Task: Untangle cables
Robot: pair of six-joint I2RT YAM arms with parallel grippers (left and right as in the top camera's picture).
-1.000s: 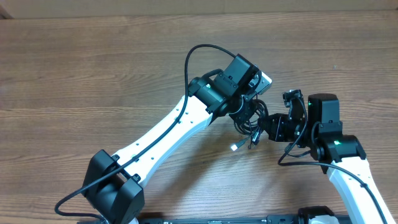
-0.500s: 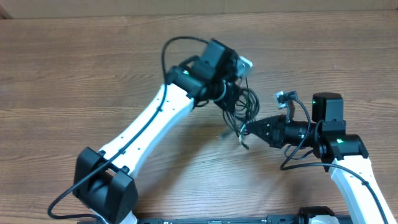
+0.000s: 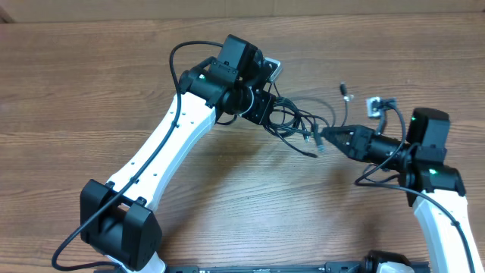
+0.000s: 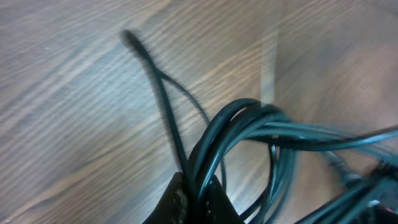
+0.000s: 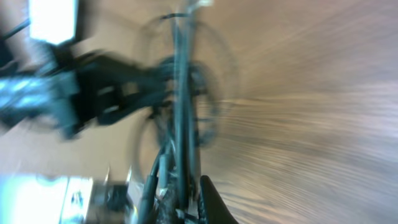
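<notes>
Grippers: left gripper (image 3: 267, 115) and right gripper (image 3: 326, 135) are both closed, each pinching strands of the cables (image 3: 294, 121).
Left grip: in the left wrist view the fingertips (image 4: 177, 202) meet at the bottom edge. They clamp a bunch of several dark cords (image 4: 249, 124) that rise from between them and loop off to the right.
Right grip: the right wrist view is blurred. The fingers (image 5: 211, 199) sit at the bottom edge, and cords (image 5: 180, 124) run straight up from between them toward the dark body of the left gripper. How many strands are pinched cannot be told.
Cables: one tangled bunch spans the gap between the two grippers, over the middle of the surface (image 3: 91, 83), with most of the loops gathered nearer the left gripper. Whether the lowest loops touch the wood cannot be told.
Loose ends: in the left wrist view one thin end leads up and left from the grip to a small black plug (image 4: 129, 36). Overhead, a second plug (image 3: 343, 89) sticks out above the right gripper, and a pale tip (image 3: 318, 149) lies just below its point.
Arms: the white left arm (image 3: 163, 148) reaches in from the lower left. The right arm (image 3: 439, 220) comes from the lower right, its gripper pointing left.
Surface: brown wood grain.
</notes>
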